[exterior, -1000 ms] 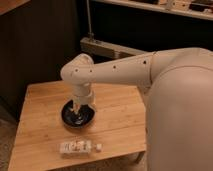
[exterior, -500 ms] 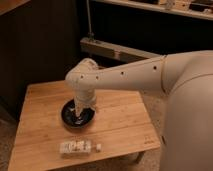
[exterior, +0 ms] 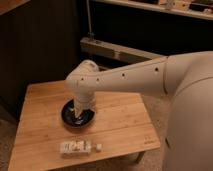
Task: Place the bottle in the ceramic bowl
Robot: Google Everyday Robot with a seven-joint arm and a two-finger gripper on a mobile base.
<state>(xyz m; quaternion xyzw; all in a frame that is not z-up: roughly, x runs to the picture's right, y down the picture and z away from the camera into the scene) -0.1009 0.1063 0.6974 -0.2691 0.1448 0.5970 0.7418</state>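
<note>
The bottle (exterior: 76,147) is small, clear plastic with a whitish label and a white cap. It lies on its side near the front edge of the wooden table (exterior: 120,127). The ceramic bowl (exterior: 67,118) is round, shallow and glossy black, and sits left of the table's middle. My gripper (exterior: 78,112) hangs straight down from the white wrist (exterior: 84,82) over the bowl, well above its rim. The wrist hides most of the gripper. The bottle lies apart from the gripper, in front of the bowl.
The white arm (exterior: 140,75) reaches in from the right, and the robot's large white body (exterior: 192,125) fills the right side. A dark wall and a metal shelf rail (exterior: 115,50) stand behind the table. Floor shows on the left and at the front.
The wrist and forearm have turned slightly over the bowl. The bottle and the bowl have not moved.
</note>
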